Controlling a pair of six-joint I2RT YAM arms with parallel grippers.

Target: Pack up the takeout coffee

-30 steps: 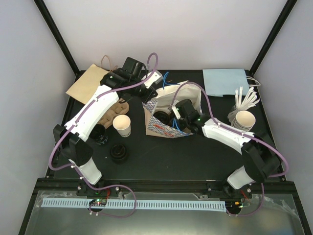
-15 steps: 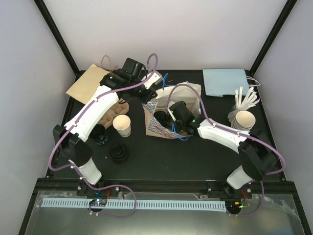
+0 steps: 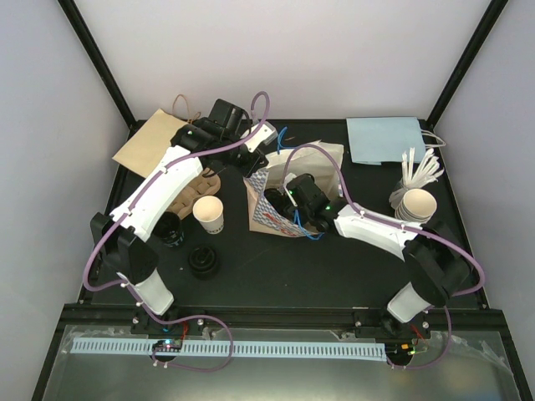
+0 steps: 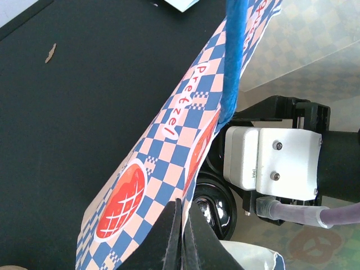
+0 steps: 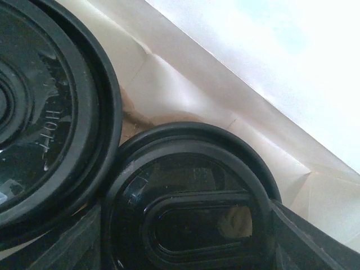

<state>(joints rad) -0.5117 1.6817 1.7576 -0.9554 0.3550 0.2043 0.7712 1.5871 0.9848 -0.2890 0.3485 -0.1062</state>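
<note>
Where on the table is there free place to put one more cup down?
Bare table lies on the near side of the checkered bag, between the black lid and the right arm. The left side, around the paper cup and carrier, is crowded.

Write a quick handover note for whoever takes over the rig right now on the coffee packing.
Left gripper: jaws shut on the checkered bag rim, holding it open.
Right gripper: inside the bag, jaws gripping a lidded cup beside a second lidded cup.
Done: both cups in the bag.
To do: release, withdraw; open paper cup and loose lid sit on the table.
</note>
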